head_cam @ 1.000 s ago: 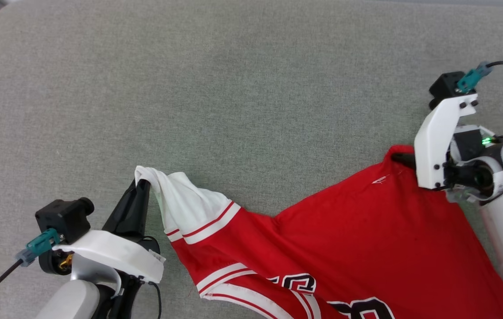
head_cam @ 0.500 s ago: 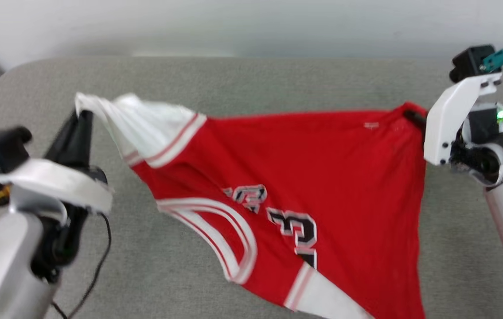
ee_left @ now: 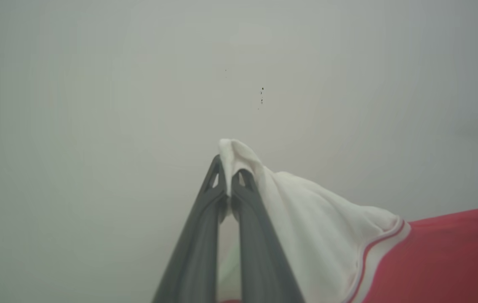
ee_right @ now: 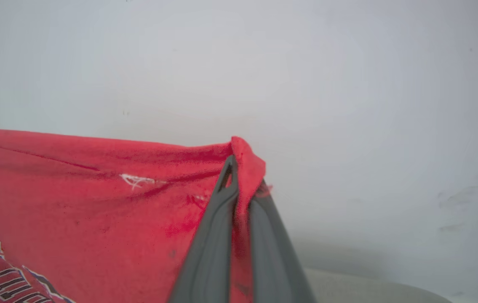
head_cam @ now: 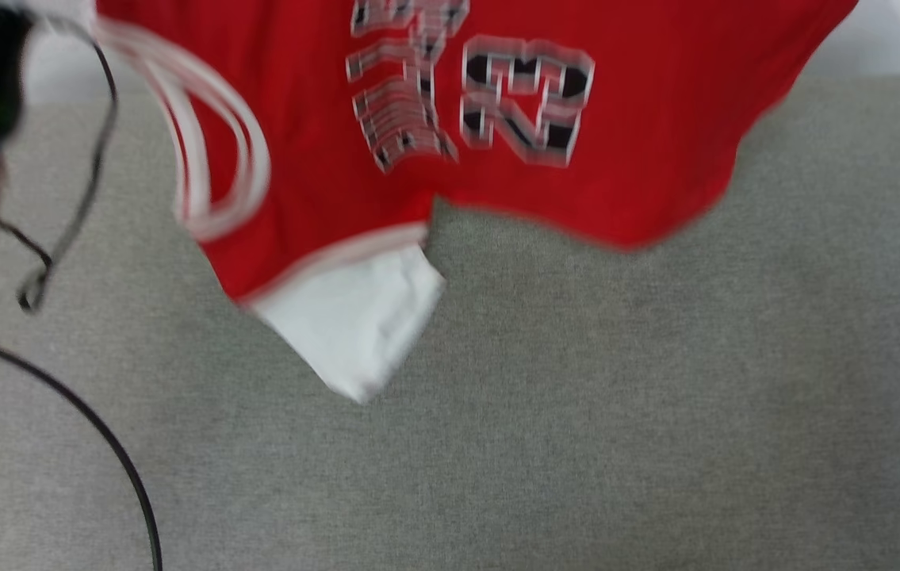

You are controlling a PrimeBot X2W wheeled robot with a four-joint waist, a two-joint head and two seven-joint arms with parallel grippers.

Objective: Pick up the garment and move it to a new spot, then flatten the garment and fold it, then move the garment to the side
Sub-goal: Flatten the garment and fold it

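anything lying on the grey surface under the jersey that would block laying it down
Nothing visible does. The jersey hangs above the grey fabric surface, pinched by the left gripper and the right gripper. A black cable dangles at the head view's left edge, clear of it.

The garment (head_cam: 656,119) is bright red, plain across most of its cloth. Its print (head_cam: 525,99) is black, each character outlined in white, though it is blurred in my head view. The sleeve (head_cam: 354,325) hanging lowest is plain white, and the trim (head_cam: 258,162) curving beside it runs in white and red stripes. In my right wrist view a small white stitched mark (ee_right: 135,181) sits on the red. My left gripper (ee_left: 227,168) is dark matte grey, and my right gripper (ee_right: 241,185) is the same grey. The surface (head_cam: 616,412) below is a flecked grey-beige weave. A cable (head_cam: 112,444) is black. The wall (ee_left: 95,84) is pale, unpatterned grey-white.
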